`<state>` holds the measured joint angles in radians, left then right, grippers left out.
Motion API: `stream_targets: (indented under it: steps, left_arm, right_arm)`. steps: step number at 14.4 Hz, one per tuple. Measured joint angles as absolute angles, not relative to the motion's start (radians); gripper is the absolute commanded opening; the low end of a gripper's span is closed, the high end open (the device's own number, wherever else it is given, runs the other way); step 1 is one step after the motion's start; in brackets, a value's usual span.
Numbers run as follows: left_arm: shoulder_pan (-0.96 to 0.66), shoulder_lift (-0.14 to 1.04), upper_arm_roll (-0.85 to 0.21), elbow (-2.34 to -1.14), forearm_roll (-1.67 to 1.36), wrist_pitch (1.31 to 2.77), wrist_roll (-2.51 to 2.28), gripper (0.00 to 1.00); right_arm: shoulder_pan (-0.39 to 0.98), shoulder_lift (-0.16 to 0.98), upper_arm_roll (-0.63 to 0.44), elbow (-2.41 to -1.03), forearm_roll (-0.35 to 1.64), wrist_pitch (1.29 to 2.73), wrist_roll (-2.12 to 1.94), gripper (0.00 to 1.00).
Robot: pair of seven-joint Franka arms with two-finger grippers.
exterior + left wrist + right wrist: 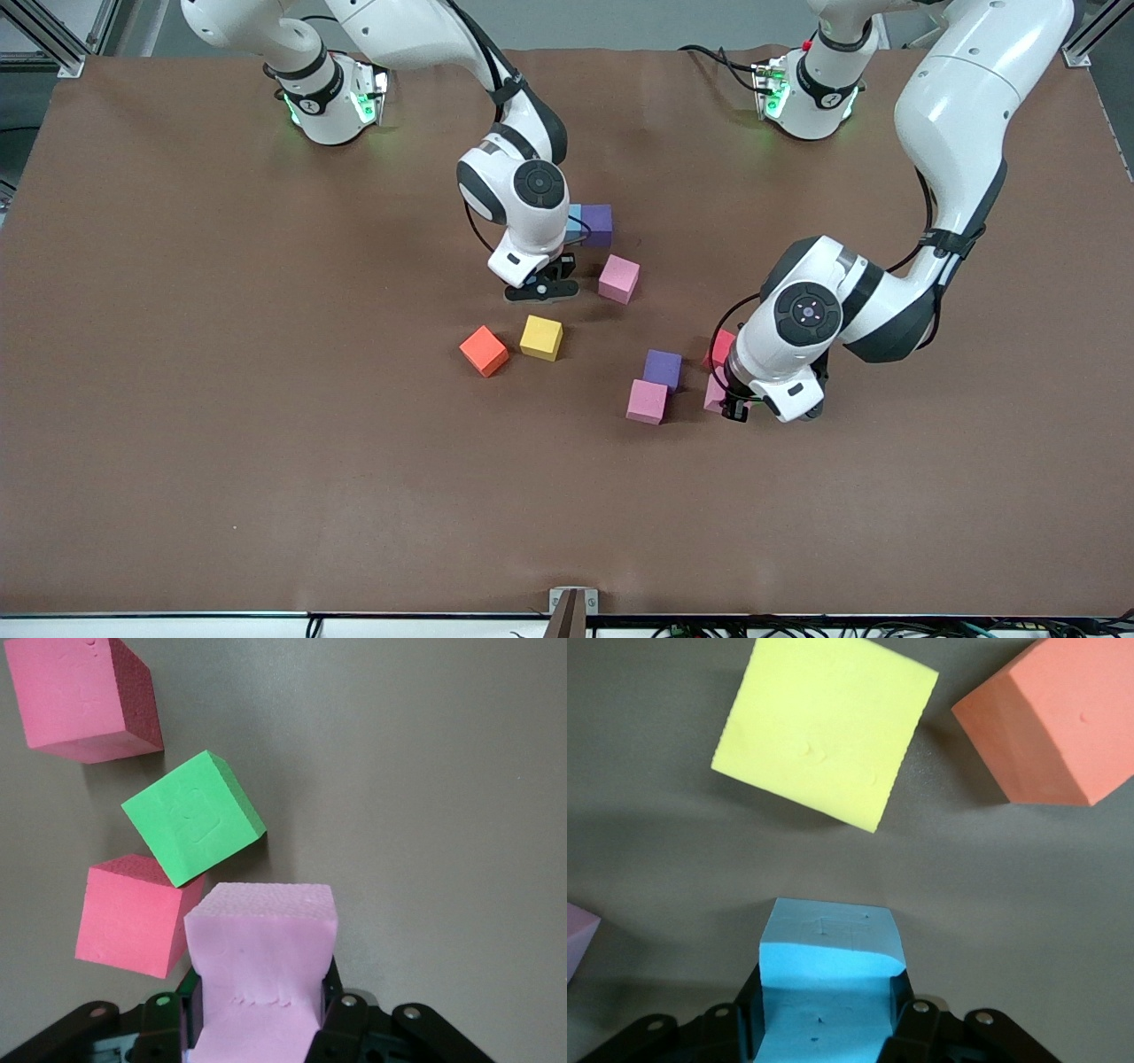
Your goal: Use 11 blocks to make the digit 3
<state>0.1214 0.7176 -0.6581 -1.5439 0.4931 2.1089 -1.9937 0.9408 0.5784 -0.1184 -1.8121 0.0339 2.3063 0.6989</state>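
L gripper (261, 1028) clenched on pink block (261, 948), well above worktop (266, 443); green cube (193, 817) and two red-pink blocks (133, 914) just ahead of it. R gripper (828, 1028) grasping lt-blue block (827, 979); yellow block (824, 726) straight ahead, orange block (1054, 726) beside that. No digit 3 formed yet. Purple+blue pair (595, 223) under R wrist looks like the likely start; R arm nearer.

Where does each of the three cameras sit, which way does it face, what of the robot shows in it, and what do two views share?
Front view: high across the table, facing both arms and the scattered blocks.
Left wrist view: on the left arm's wrist, looking down past the left gripper shut on a pink cube.
Right wrist view: on the right arm's wrist, looking down past the right gripper shut on a light blue cube.
Shared: yellow cube.
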Motion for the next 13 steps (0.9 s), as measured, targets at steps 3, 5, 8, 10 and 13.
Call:
stream_targets:
  steps: [3,5,8,10,13]
  left_arm:
    - [0.121,0.718,-0.660,-1.544,0.493,2.104,-1.994,0.30]
    - [0.121,0.718,-0.665,-1.544,0.493,2.097,-1.994,0.30]
    - [0.121,0.718,-0.688,-1.543,0.491,2.097,-2.005,0.30]
    - [0.120,0.718,-0.695,-1.543,0.491,2.096,-2.008,0.30]
    - [0.120,0.718,-0.702,-1.543,0.490,2.088,-2.025,0.30]
  right_arm:
    - [0.941,0.578,-0.118,-1.812,0.038,2.304,0.699,0.01]
    - [0.941,0.578,-0.118,-1.812,0.038,2.304,0.690,0.01]
    - [0.941,0.578,-0.117,-1.812,0.039,2.301,0.662,0.01]
    - [0.941,0.578,-0.117,-1.812,0.040,2.299,0.657,0.02]
    - [0.941,0.578,-0.117,-1.812,0.040,2.299,0.656,0.08]
